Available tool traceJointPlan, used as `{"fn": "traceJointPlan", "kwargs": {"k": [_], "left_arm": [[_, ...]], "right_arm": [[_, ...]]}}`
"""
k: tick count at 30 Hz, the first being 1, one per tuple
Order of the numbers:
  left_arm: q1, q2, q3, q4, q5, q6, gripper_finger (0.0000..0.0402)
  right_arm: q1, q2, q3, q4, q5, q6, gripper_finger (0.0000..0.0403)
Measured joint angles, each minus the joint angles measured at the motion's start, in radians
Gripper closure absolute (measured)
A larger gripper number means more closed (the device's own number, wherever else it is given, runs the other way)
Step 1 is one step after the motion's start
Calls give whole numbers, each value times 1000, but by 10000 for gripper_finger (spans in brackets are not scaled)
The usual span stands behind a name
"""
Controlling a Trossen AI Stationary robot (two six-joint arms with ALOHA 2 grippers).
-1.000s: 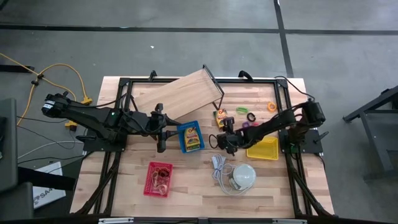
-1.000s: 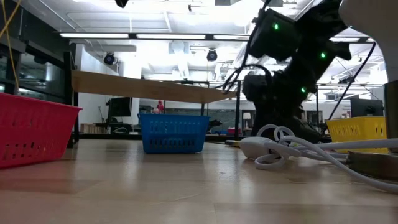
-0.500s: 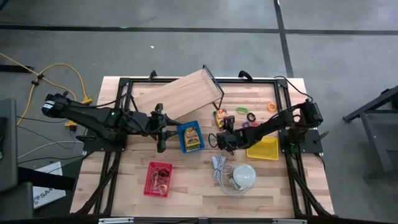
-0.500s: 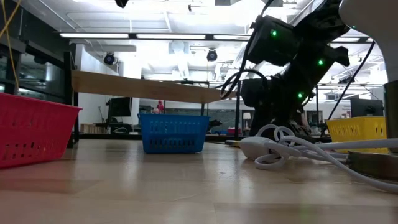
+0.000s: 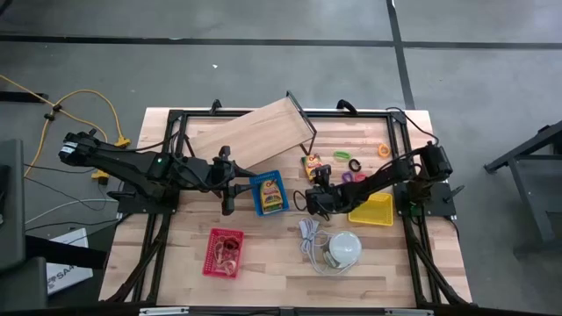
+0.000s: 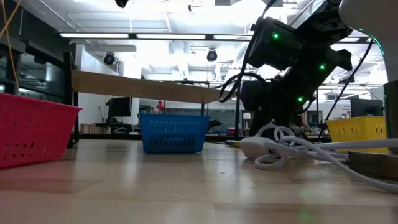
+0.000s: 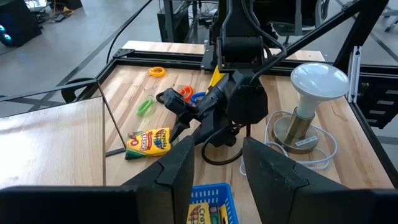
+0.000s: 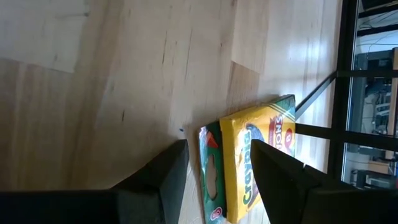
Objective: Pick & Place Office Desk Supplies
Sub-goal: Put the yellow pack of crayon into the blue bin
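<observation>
Wooden table [image 5: 439,263] carries three baskets: blue basket [image 5: 268,193] just ahead of my left gripper [image 5: 230,186], already holding crayon box; red basket [image 5: 223,252] with rubber bands; yellow basket [image 5: 371,211] beside right arm. Right gripper [image 5: 313,195] hovers low, fingers spread, nothing held, second crayon box [image 8: 252,163] directly ahead between fingertips. Left gripper waits, fingers spread, empty. Beyond right gripper: loose coloured rings [image 5: 354,163] unsorted. I judge task part done; crayon box pick next.
</observation>
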Motion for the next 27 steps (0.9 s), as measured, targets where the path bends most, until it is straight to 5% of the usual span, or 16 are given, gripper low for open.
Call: {"fn": "traceJointPlan", "kwargs": {"k": [14, 20, 27], "left_arm": [[0, 0, 0, 0, 0, 0, 270], [0, 0, 0, 0, 0, 0, 270], [0, 0, 0, 0, 0, 0, 270]], "right_arm": [[-29, 2, -1, 6, 6, 3, 233], [-29, 2, -3, -3, 101, 1, 233], [-33, 2, -2, -3, 33, 28, 233]]}}
